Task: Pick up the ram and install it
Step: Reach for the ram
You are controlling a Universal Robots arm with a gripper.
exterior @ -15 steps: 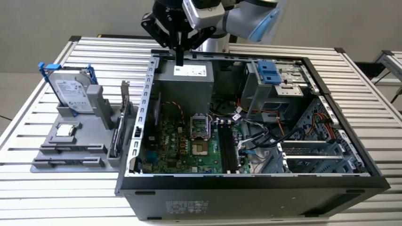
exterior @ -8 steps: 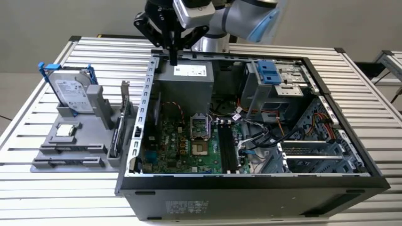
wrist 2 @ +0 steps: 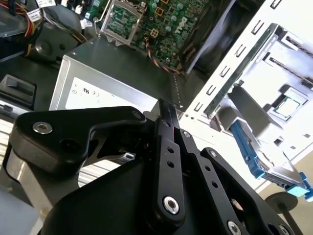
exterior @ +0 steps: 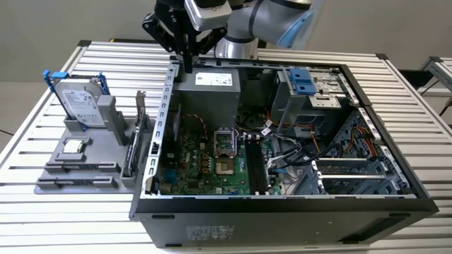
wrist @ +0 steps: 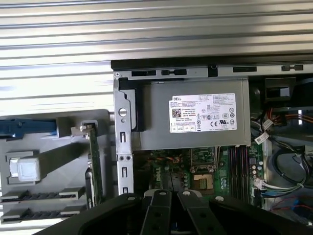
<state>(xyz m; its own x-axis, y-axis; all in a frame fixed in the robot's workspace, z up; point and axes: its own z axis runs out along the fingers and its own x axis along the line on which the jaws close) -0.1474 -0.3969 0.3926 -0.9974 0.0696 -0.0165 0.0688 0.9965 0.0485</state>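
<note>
The hand, pressed together and empty, is seen above the case at upper centre. The ram is stood in the fixture at left centre. The card just beside it could be grabbed by mistake.

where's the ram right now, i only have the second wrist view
Observer: The ram stands on edge in the grey holder, on the exterior view's left of the case, beside the bracketed card.
Operator: how close is the hand
Observer: The hand hangs over the case's corner by the power supply, well apart from the ram.
Operator: slots free
Observer: The black memory slots beside the processor socket look empty.
</note>
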